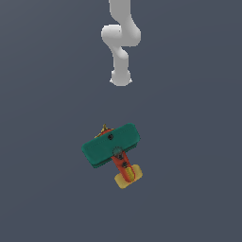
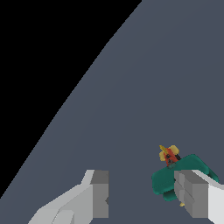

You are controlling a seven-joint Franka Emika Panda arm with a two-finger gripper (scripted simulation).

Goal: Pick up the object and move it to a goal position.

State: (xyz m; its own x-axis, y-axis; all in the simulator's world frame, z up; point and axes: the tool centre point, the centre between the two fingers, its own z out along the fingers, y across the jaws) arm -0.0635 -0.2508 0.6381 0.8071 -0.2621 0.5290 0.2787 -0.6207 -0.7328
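In the exterior view the toy biplane (image 1: 113,150) rests on the grey floor (image 1: 42,189), well apart from the white arm (image 1: 120,42). In the wrist view the gripper (image 2: 142,197) is spread wide and holds nothing; the plane lies partly behind one finger (image 2: 192,197), not between the two. It looks light, rigid and awkwardly shaped; the narrow red body seems the safest hold, not the thin wings.

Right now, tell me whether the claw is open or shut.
Open. In the wrist view the claw shows a wide gap between its grey fingers, nothing in it; the small teal-winged, red-bodied toy biplane sits partly behind one finger.
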